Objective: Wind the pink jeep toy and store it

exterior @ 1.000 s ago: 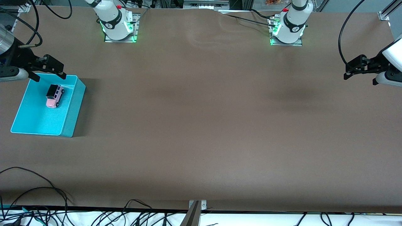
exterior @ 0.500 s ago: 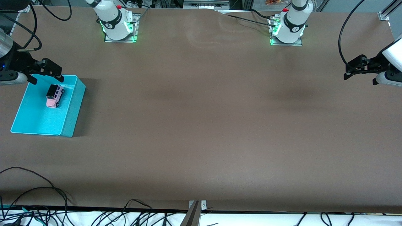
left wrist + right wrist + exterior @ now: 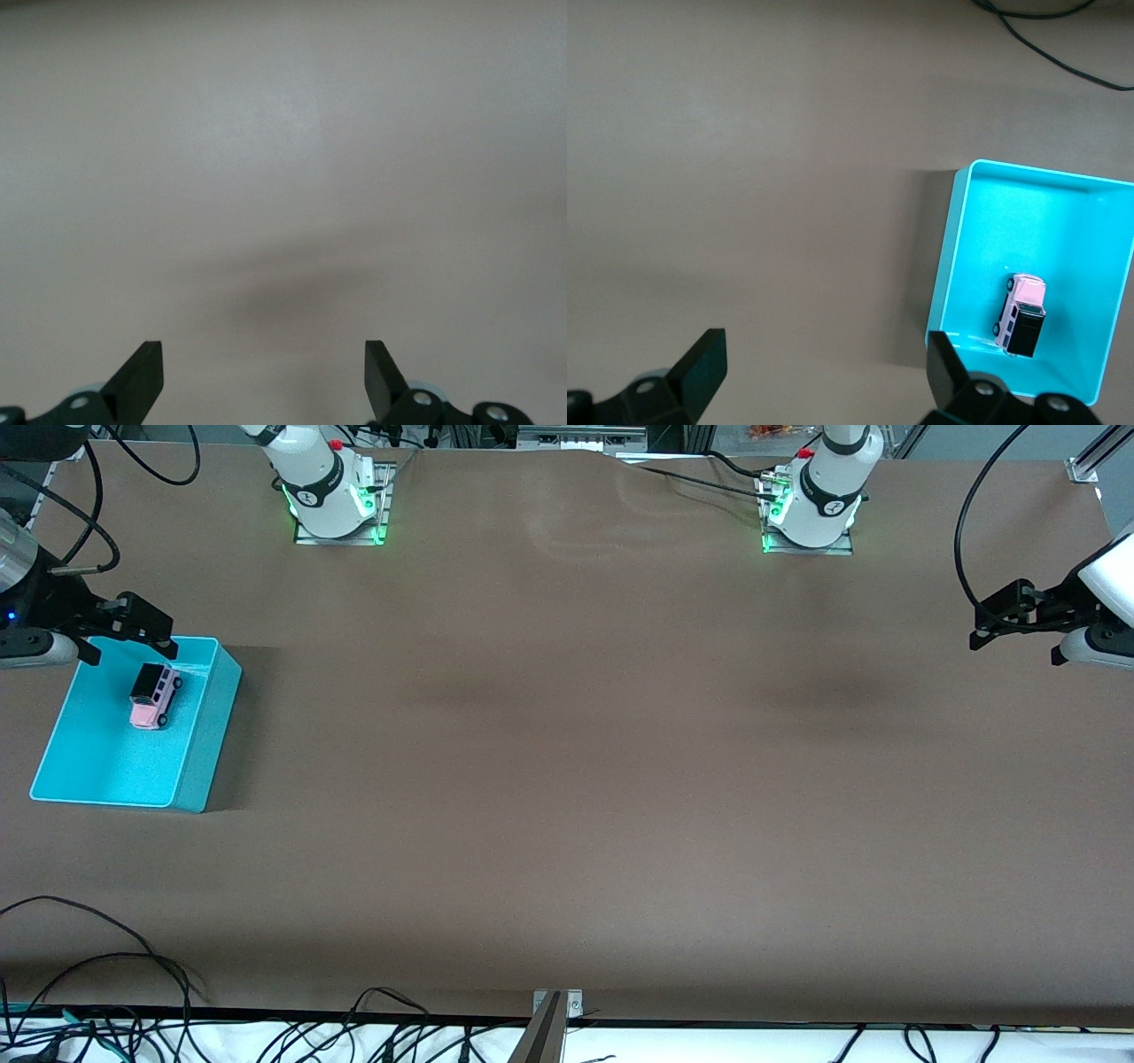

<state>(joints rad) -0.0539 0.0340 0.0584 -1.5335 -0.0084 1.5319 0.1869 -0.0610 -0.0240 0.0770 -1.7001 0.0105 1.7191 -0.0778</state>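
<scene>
The pink jeep toy [image 3: 153, 695], with a black roof, lies inside the turquoise bin [image 3: 204, 744] at the right arm's end of the table. It also shows in the right wrist view [image 3: 1021, 315], inside the bin [image 3: 948, 266]. My right gripper [image 3: 128, 638] is open and empty, up over the bin's edge that lies farthest from the front camera. In its own view [image 3: 824, 367] the fingers stand wide apart over bare table beside the bin. My left gripper [image 3: 1001, 615] is open and empty, waiting at the left arm's end of the table; its view [image 3: 264, 372] shows only bare table.
The brown table [image 3: 567, 779] carries nothing else. The arm bases [image 3: 332, 496] [image 3: 815, 505] stand along the edge farthest from the front camera. Loose cables [image 3: 133, 992] lie along the nearest edge, and a cable [image 3: 1045, 44] shows in the right wrist view.
My right gripper has barely moved. The jeep and the left arm have not moved.
</scene>
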